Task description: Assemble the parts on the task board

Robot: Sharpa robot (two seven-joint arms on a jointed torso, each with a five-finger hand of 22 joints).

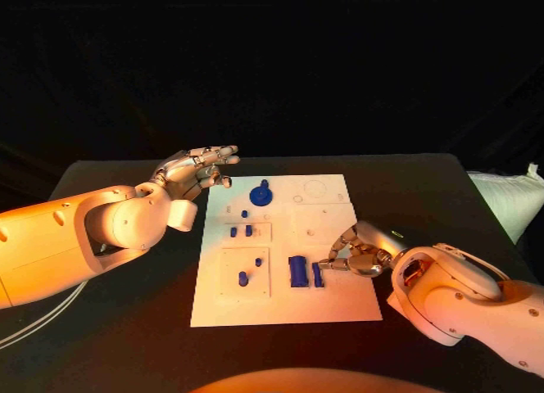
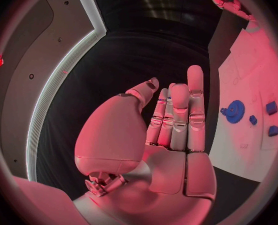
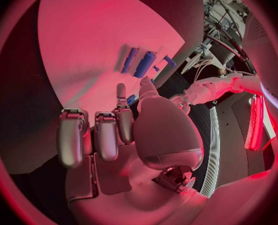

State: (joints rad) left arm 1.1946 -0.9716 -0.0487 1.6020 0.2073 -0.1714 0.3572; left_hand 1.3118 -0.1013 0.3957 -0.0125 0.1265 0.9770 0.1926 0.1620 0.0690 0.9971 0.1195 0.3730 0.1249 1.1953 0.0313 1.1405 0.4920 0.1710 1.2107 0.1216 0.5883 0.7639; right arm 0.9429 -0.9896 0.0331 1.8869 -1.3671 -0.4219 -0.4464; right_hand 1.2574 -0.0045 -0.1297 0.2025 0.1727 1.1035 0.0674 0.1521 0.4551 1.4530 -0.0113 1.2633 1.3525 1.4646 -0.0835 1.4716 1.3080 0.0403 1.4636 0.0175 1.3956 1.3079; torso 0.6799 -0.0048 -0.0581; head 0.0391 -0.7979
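Over the table's left side, your left hand [image 1: 199, 170] hovers empty, fingers partly curled, clear of the task board [image 1: 343, 304]. Near the board's far edge, the blue gear [image 1: 261, 196] waits. At right, two blue blocks [image 1: 306, 272] lie just beside your right hand [image 1: 357, 255], fingers curled; whether it grips anything, you cannot tell.

The silver many-fingered right hand [image 1: 360, 255] covers the white task board's [image 1: 343, 307] edge at about three o'clock, and its fingertips sit just beside the thinner upright blue block [image 1: 317, 274] — touching or apart, it cannot be told. In the right wrist view something small and blue [image 3: 132, 99] peeps out behind that hand's thumb, mostly hidden. The small blue pegs [image 1: 245, 232] at the board's middle are too small to tell their shape — likewise the faint round outlines [image 1: 314, 187] at one o'clock.
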